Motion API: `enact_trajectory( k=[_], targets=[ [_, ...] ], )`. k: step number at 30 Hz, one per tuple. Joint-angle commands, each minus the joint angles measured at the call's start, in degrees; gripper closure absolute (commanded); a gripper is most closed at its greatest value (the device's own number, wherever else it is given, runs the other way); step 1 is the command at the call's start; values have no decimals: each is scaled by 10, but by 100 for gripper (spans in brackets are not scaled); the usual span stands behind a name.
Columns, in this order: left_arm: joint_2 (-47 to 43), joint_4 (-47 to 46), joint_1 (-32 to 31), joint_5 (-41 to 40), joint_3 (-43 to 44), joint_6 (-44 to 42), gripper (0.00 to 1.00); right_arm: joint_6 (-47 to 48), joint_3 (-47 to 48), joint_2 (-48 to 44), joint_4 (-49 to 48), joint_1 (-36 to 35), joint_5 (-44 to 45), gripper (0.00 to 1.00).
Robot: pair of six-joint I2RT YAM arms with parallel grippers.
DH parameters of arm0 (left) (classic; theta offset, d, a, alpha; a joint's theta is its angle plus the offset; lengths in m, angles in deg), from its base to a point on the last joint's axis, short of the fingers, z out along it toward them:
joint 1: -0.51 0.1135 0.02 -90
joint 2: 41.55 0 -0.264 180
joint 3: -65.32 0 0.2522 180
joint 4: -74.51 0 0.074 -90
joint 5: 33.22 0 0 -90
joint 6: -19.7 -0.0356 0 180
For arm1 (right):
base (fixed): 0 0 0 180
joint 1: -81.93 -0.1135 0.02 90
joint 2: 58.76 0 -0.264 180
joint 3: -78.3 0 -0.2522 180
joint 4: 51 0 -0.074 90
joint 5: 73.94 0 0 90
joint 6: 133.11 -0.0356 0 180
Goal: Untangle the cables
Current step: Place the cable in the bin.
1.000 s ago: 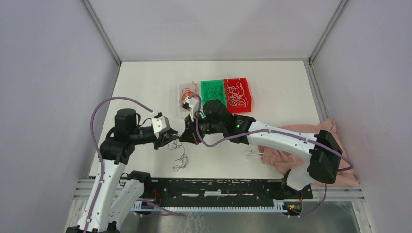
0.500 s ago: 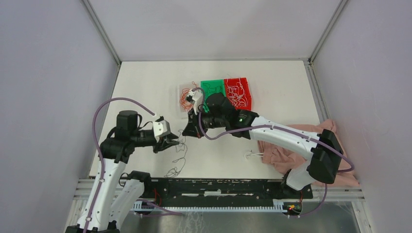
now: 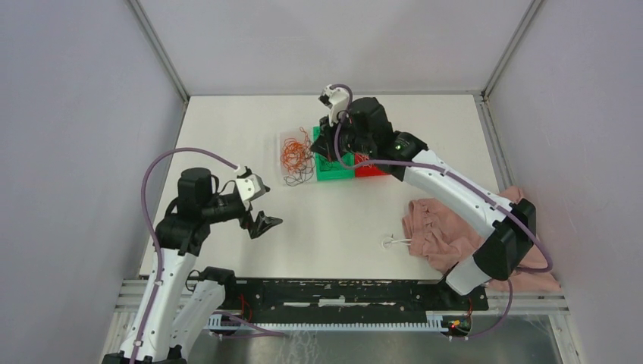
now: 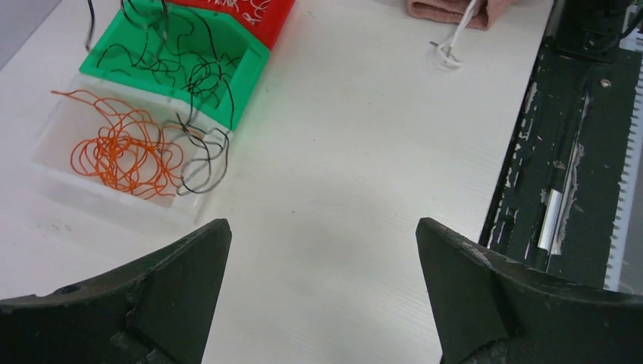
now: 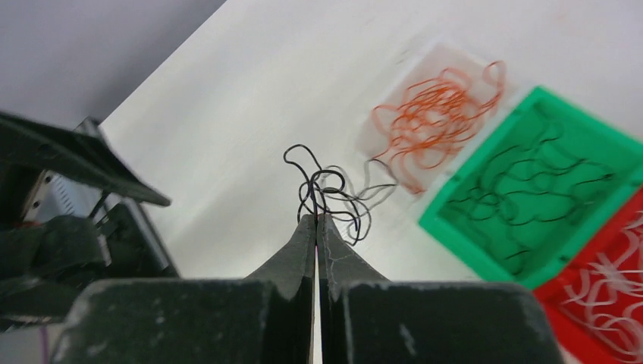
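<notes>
My right gripper (image 5: 316, 218) is shut on a bunch of thin black cables (image 5: 327, 188) and hangs above the table beside the trays. In the top view it (image 3: 324, 150) sits over the green tray (image 3: 327, 173), and the black strands (image 3: 299, 177) trail down across the clear tray. Orange cables (image 3: 294, 154) fill that clear tray (image 4: 57, 178). More black cables (image 4: 163, 57) lie in the green tray, and white ones (image 5: 614, 299) in the red tray (image 3: 370, 169). My left gripper (image 4: 322, 235) is open over bare table with nothing between its fingers (image 3: 265, 224).
A pink cloth (image 3: 447, 227) lies at the right front of the table with a white cord (image 3: 394, 243) beside it. The black rail (image 3: 341, 292) runs along the near edge. The enclosure walls stand on both sides.
The left gripper opened and let go of the black cables. The right gripper carried them from mid-table back to the trays, lifting the loose strands off the front of the table.
</notes>
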Motion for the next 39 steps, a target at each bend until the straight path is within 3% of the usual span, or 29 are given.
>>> enact_trajectory(
  k=[1,13,23,31,39],
  targets=[
    [20,-67,0,-41,19,92,1,87,79,34,36,34,111,100],
    [41,-78,1,-62,23,98,1,144,173,130,-14,107,222,100],
    [78,-99,0,-123,28,140,1,130,161,227,-43,110,224,100],
    [90,-114,1,-146,41,160,1,109,170,307,-13,106,209,100],
    [118,-116,7,-202,62,183,1,130,207,387,18,77,255,100]
  ],
)
